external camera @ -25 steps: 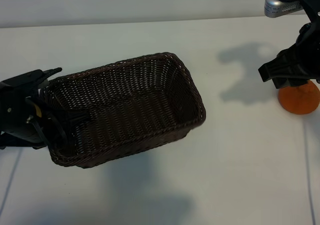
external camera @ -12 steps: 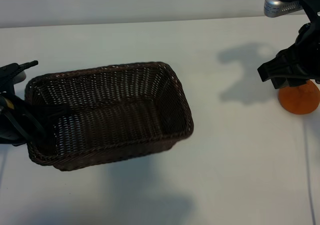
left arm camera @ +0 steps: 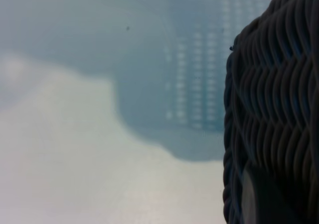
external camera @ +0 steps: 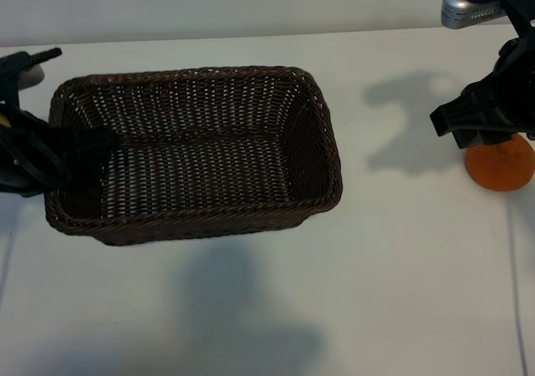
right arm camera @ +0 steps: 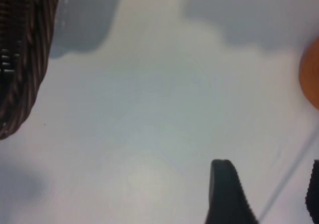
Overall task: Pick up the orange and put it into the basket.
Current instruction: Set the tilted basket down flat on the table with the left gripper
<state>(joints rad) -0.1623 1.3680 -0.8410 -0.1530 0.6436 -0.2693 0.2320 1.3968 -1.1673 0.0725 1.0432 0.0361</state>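
Observation:
The dark brown wicker basket (external camera: 192,213) is held up left of centre above the white table. At its left end, my left gripper (external camera: 65,146) is shut on the basket's short wall, one finger (external camera: 90,139) reaching inside; the woven wall (left arm camera: 274,99) fills one side of the left wrist view. The orange (external camera: 501,167) rests at the far right of the table, well apart from the basket. Just above it hovers my right gripper (external camera: 481,125), open and empty. The right wrist view shows two dark fingertips (right arm camera: 224,184), the orange (right arm camera: 311,79) at the picture's edge and the basket's corner (right arm camera: 22,59).
Between the basket and the orange is bare white table (external camera: 401,226). The table's far edge (external camera: 251,40) runs behind the basket. A thin line (external camera: 518,292) crosses the table surface near the right side.
My left arm has swung the basket round and raised it, so it now hangs square to the table edge. The right gripper and the orange have stayed put.

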